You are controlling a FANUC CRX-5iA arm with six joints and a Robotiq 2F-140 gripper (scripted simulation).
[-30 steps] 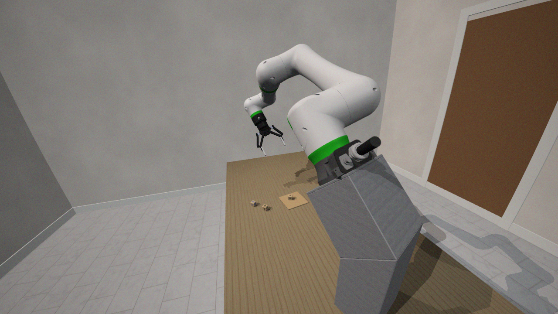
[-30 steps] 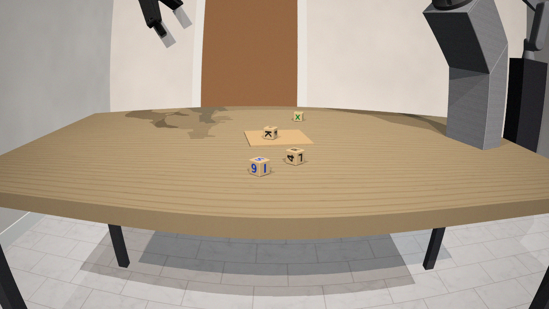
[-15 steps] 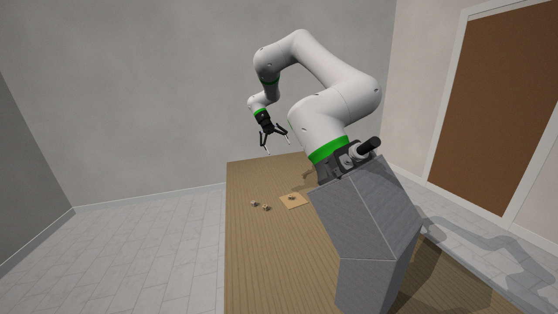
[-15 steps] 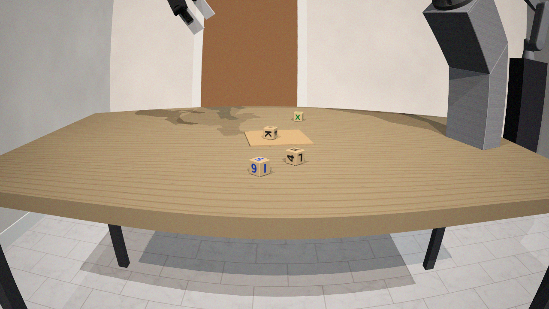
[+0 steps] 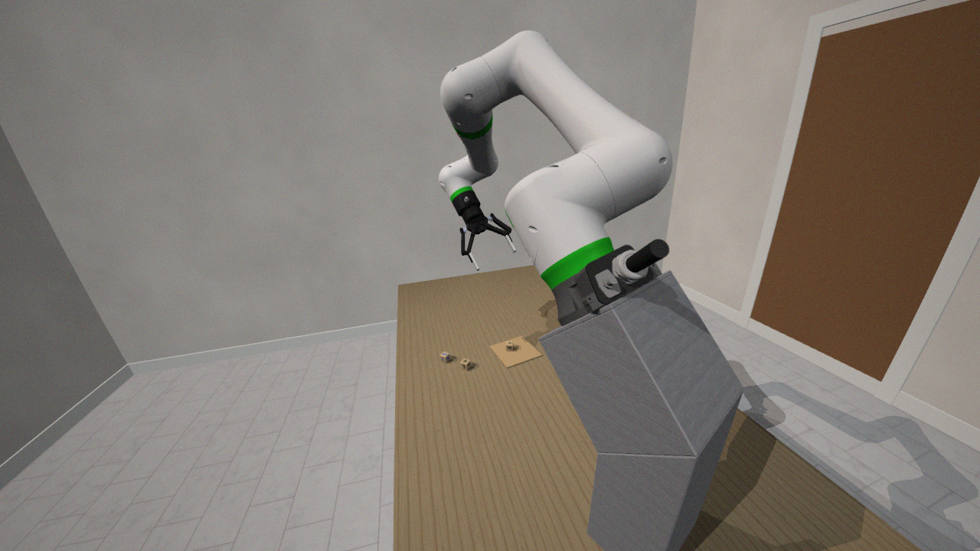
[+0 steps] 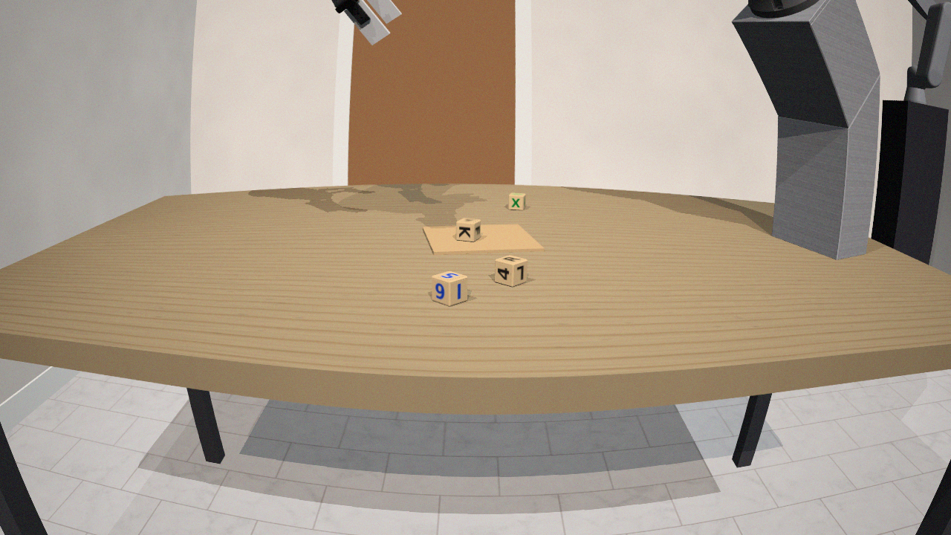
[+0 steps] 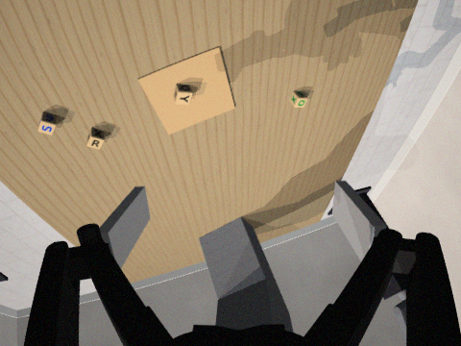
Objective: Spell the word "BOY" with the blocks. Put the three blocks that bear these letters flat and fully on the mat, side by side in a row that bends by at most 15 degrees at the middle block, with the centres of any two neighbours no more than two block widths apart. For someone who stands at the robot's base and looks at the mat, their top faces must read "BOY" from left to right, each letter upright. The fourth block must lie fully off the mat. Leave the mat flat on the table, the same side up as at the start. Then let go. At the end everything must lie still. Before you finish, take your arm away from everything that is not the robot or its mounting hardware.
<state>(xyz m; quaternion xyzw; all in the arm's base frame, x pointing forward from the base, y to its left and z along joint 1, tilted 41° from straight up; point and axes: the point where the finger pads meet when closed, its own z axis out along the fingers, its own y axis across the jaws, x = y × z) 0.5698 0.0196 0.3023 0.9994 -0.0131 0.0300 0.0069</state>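
While the gripper (image 5: 495, 259) (image 6: 386, 26) (image 7: 239, 201) hangs up above the table (image 5: 438, 438) (image 6: 332, 299) (image 7: 48, 58), its fingers are spread super wide with nothing between them. The mat (image 5: 521, 356) (image 6: 505, 235) (image 7: 206, 111) lies flat, and the Y block (image 5: 510, 346) (image 6: 468, 229) (image 7: 183, 93) sits on it, Y facing up. Other three are off it, so no BOY here, folks. The green block (image 6: 516, 201) (image 7: 300, 99) has O on top and X on a side. Over past the opposite side of the mat, the R block (image 5: 465, 364) (image 6: 510, 271) (image 7: 96, 140) sits near the blue-marked block (image 5: 445, 357) (image 6: 449, 288) (image 7: 46, 124), not touching; can't tell if that top reads S or 5.

Arm: elbow (image 5: 529, 51) up vs 1 s ago, top view | Gripper (image 5: 495, 259) (image 6: 386, 25) (image 7: 239, 201): moved up + R in ext. view, twd pedestal (image 5: 644, 383) (image 6: 811, 172) (image 7: 231, 255) side; less of it in that view now | Arm shadow (image 5: 547, 308) (image 6: 435, 199) (image 7: 274, 45): slid R in ext. view, now at mat's (image 5: 514, 360) (image 6: 508, 238) (image 7: 163, 106) far edge
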